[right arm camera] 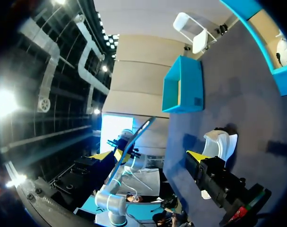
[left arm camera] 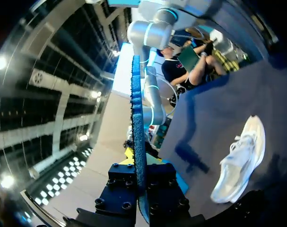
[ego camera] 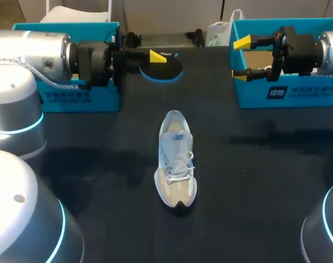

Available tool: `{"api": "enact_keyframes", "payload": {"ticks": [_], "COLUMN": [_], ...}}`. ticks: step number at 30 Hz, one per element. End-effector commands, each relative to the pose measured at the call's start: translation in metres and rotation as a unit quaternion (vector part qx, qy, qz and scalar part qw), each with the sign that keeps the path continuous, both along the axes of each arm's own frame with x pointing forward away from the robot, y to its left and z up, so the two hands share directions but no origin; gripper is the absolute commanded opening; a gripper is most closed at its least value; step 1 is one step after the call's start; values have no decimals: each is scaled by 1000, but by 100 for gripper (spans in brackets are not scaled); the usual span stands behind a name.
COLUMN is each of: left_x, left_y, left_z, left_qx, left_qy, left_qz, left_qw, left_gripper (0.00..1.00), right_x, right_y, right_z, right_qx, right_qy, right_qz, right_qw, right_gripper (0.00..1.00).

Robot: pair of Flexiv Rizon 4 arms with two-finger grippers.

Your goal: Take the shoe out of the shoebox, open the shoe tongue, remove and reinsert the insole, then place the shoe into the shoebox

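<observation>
Both arms level over the table's far side: left gripper [ego camera: 154, 59] clamped on the insole [ego camera: 163, 71], right gripper [ego camera: 240, 59] with fingers apart. Shoe [ego camera: 176, 164] mid-table, upright on its sole — long axis near–far, toe toward the robot.

Robotics lab: twin robot arms [ego camera: 45, 52], black worktable [ego camera: 100, 164], teal shoeboxes [ego camera: 287, 93].

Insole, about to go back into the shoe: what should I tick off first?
1. Insole clamped between the fingers of the left gripper: ok.
2. Right gripper open and empty: ok.
3. Shoe upright on the table: ok.
4. Tongue pulled open: cannot tell.
5. Shoe steadied by a gripper: not ok, nothing touches it.
</observation>
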State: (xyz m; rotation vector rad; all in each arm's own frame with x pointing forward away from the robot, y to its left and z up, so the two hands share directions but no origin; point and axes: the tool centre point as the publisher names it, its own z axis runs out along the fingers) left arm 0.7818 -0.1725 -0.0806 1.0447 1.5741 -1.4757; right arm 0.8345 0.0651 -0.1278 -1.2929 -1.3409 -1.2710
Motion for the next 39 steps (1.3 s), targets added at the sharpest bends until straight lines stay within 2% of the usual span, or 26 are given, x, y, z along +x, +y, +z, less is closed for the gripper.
{"api": "enact_keyframes", "payload": {"ticks": [1, 2, 6, 7, 10, 17, 19, 20, 39], "left_x": [0, 0, 3, 3, 9, 4, 1, -1, -1], "left_y": [1, 0, -3, -2, -3, -6, -9, -11, -11], "left_z": [-3, -4, -6, -5, -2, -1, -1, -2, -2], "left_qx": [114, 117, 118, 115, 74, 58, 63, 71, 71], "left_qy": [448, 496, 617, 663, 807, 872, 870, 853, 853], "left_qz": [32, 30, 49, 43, 61, 46, 35, 31, 31], "left_qw": [886, 860, 777, 739, 582, 484, 487, 516, 516], "left_gripper": [0, 0, 0, 0, 0, 0, 0, 0, 0], "right_x": [0, 0, 0, 0, 0, 0, 0, 0, 0], "right_y": [1, 1, 1, 1, 1, 1, 1, 1, 1], "right_z": [0, 0, 0, 0, 0, 0, 0, 0, 0], "right_qx": [-1, -1, -1, -1, -1, -1, -1, -1, -1], "right_qy": [1, 1, 1, 1, 1, 1, 1, 1, 1], "right_qz": [0, 0, 0, 0, 0, 0, 0, 0, 0], "right_qw": [1000, 1000, 1000, 1000, 1000, 1000, 1000, 1000, 1000], "right_gripper": [100, 100, 100, 100, 100, 100, 100, 100, 100]}}
